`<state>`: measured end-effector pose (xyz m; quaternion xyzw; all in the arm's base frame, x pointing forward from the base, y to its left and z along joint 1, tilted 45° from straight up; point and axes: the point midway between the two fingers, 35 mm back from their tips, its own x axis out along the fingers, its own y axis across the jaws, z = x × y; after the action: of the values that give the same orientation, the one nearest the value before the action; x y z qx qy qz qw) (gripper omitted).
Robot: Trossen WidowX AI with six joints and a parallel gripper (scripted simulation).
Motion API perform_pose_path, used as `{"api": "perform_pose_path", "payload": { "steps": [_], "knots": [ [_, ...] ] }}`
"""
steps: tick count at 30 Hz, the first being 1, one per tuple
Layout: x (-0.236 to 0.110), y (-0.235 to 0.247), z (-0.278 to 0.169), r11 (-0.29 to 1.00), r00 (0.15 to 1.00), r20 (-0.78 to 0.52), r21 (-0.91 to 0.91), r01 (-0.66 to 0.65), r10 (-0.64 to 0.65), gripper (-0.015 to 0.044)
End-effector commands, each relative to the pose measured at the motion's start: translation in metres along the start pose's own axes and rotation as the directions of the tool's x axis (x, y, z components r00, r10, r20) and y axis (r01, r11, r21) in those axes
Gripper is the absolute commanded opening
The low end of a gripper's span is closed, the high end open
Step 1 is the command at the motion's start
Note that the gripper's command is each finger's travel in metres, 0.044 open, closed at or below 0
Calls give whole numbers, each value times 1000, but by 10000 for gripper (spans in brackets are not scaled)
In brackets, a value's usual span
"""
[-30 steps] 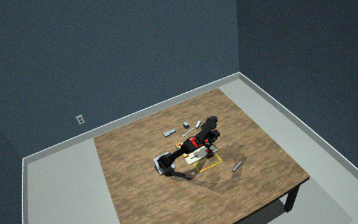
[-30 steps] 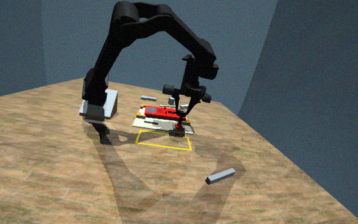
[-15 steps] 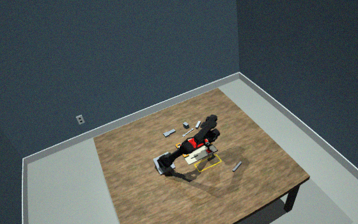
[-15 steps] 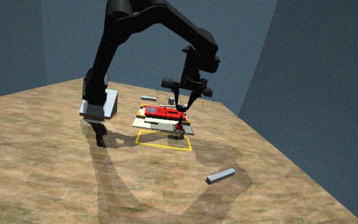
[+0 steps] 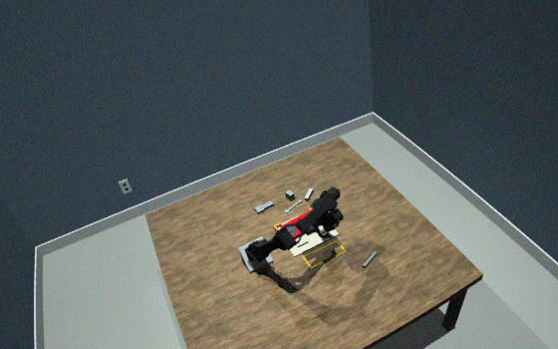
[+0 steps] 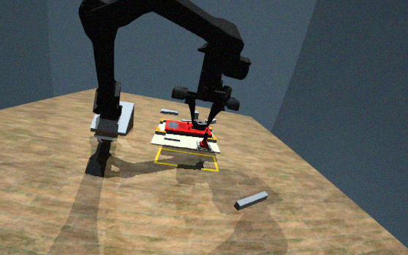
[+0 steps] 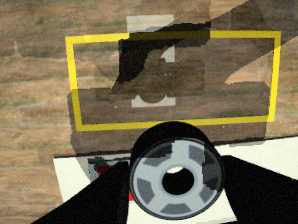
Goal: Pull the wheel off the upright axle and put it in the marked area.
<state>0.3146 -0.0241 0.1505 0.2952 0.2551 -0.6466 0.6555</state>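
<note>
My gripper (image 6: 200, 123) (image 7: 174, 168) is shut on the wheel, a black tyre with a grey spoked hub. The wheel (image 6: 199, 125) (image 7: 150, 172) is held roughly level, with its hub facing the wrist camera. It is off the axle and hangs above the white board. The upright axle (image 6: 205, 137) stands on a small red block (image 6: 204, 144) near the board's front edge. The marked area is a yellow outline (image 5: 307, 261) (image 6: 157, 155) (image 7: 74, 80) on the table, in front of the board. In the top view the arm hides most of the gripper and wheel.
The white board (image 5: 310, 243) (image 6: 189, 143) carries a red body (image 6: 181, 127) with orange parts behind the axle. A grey bar (image 5: 370, 259) (image 6: 251, 200) lies beyond the outline. Loose grey pieces, including one flat piece (image 5: 264, 206) (image 6: 169, 111), lie behind the board.
</note>
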Motion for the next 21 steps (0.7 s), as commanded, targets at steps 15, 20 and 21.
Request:
{"api": "perform_pose_path", "payload": {
  "steps": [15,20,21],
  "knots": [
    [18,-18,23,1000,1000,8,-1,1,-1,0],
    [34,-16,23,1000,1000,5,-1,0,0,0],
    [39,-16,23,1000,1000,5,-1,0,0,0]
  ]
}}
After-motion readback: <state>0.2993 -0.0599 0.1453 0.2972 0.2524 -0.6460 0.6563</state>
